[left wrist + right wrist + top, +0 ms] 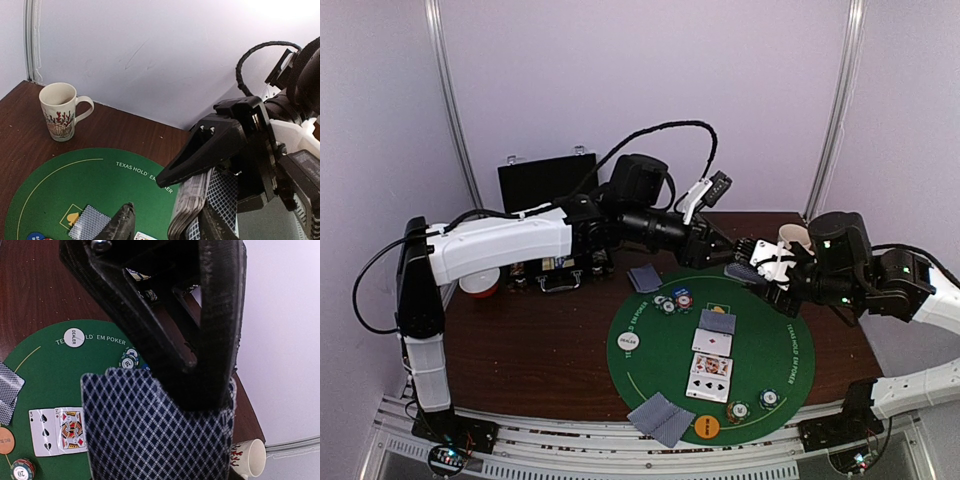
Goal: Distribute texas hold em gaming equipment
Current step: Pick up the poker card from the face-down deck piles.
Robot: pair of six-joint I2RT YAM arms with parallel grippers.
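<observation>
Dark table (540, 340) carries the green mat (650, 345) with dealt cards (712, 365) near me; above its far edge my right fingers (210, 340) clamp the deck (150, 435), left fingers (122, 222) apart astride it. Pinching several cards could fan or spill them.

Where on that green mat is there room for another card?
The green round mat is bare between the white round dealer disc and the column of playing cards, and right of that column. It is crowded around the multicoloured poker chips at its far edge.
</observation>
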